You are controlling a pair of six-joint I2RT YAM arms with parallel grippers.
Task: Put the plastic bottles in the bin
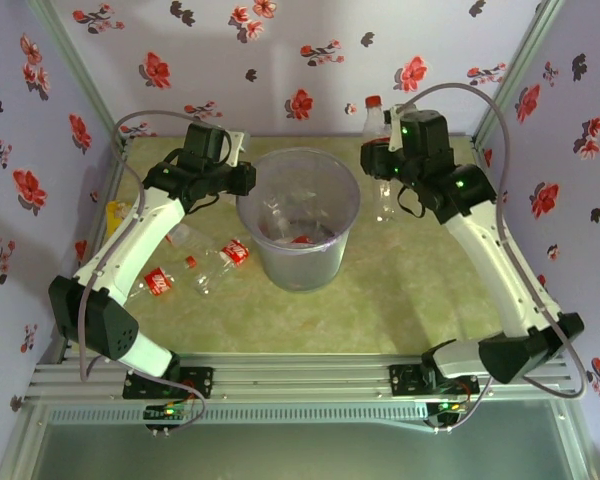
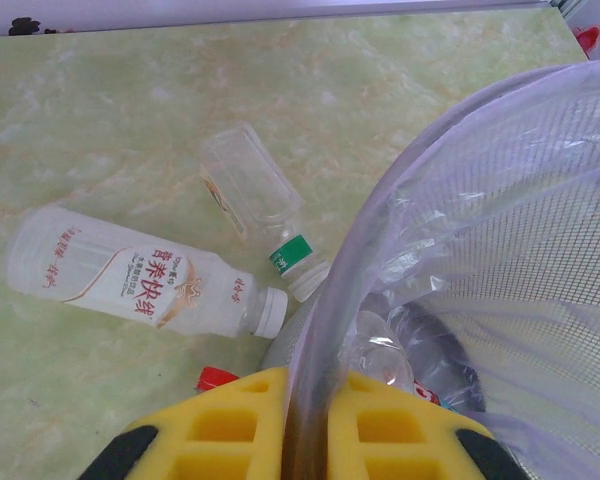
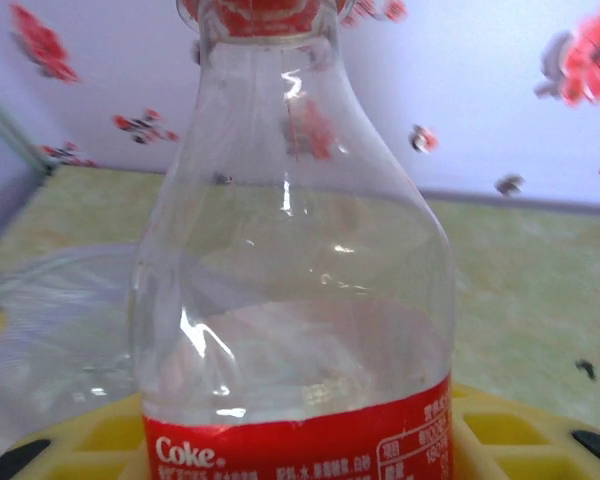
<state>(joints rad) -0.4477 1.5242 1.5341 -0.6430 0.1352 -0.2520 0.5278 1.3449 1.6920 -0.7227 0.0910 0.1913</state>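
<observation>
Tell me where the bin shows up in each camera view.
Top external: the bin stands upright at the centre.
Left wrist: the bin fills the right half, its rim between the left end effector's yellow fingers.
Right wrist: the bin is blurred, lower left, behind the Coke bottle.
Shared landmark: the green marbled table.

Bright, even light — soft shadows, glints on the bottle (image 3: 290, 300), overhead view hazy
</observation>
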